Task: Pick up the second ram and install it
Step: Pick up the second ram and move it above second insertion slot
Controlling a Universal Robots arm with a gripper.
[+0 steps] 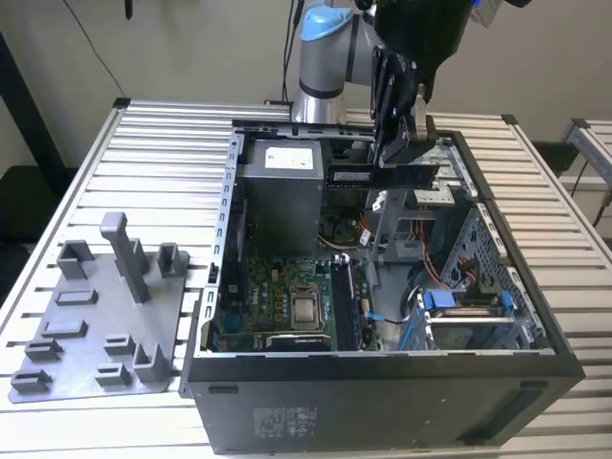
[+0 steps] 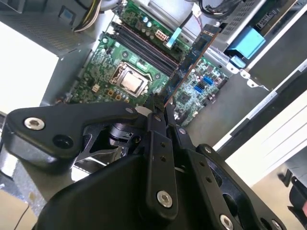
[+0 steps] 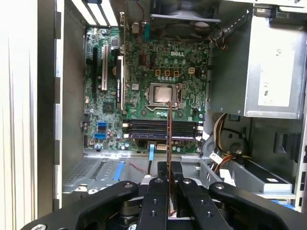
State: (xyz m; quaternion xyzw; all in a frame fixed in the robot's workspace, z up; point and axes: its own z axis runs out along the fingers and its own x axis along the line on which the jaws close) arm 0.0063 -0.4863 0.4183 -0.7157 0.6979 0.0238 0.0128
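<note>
Holding second ram (image 1: 359,176) mid-length in gripper (image 1: 406,163), fingers closed firm on it. Hanging just below fingertips, well above memory slots (image 3: 160,130), crosswise to them. Judged best: turn parallel with slots, keep edge level.

We see the case (image 1: 382,402) lying open on the table (image 1: 143,143), with the holder plate (image 1: 91,335) on the table just beside it at the exterior view's left. Inside, the motherboard (image 1: 258,287) lies on the case floor with the power supply (image 1: 282,196) behind it, farther from the camera; the socket (image 1: 308,308) sits on the board, the slots (image 1: 346,306) just beside it at the exterior view's right, the drive cage (image 1: 469,320) further right. Above the interior we find the gripper (image 1: 402,163), clamped on the ram (image 1: 359,176), which hangs level and apart from the board.
</note>
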